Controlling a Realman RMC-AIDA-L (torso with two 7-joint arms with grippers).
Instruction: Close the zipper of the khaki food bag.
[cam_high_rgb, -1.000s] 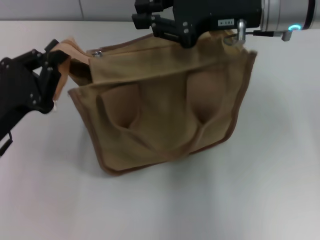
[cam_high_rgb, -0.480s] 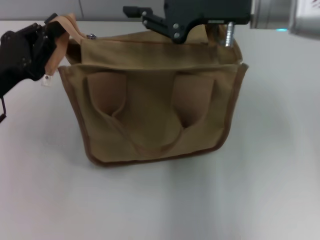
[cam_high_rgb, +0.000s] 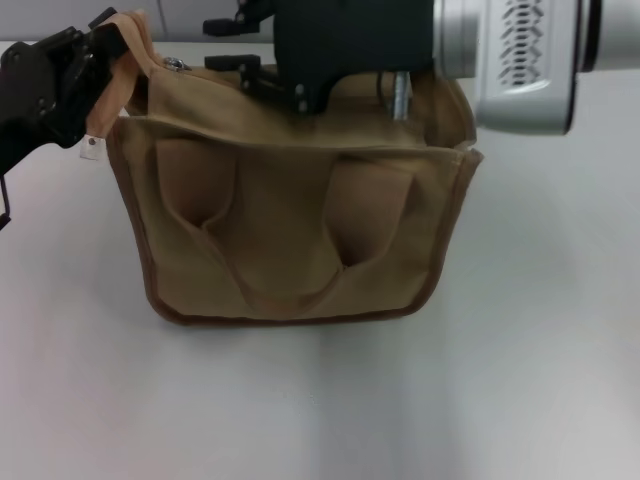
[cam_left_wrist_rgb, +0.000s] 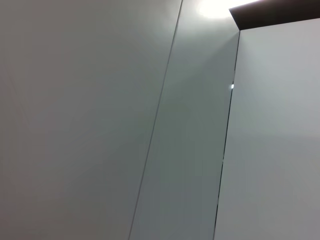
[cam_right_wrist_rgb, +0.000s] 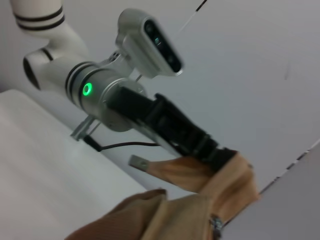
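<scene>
Khaki food bag (cam_high_rgb: 290, 230) now squarer, right gripper (cam_high_rgb: 235, 45) farther left

Head view looks down on the bag (cam_high_rgb: 290, 230); right wrist, close, faces the left hand (cam_right_wrist_rgb: 215, 155) gripping it; left wrist faces wall.

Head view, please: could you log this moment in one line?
left gripper: shut on bag end tab | right gripper: over the zipper | khaki food bag: upright

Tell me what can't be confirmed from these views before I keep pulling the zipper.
- Zipper line on the khaki food bag: head view, the right tool covers the top panel.
- Pull tab: clear to see, neither tool holds it.
- Left tool on the bag's end fabric: finger contact clear.
- Left wrist view: only wall.
</scene>
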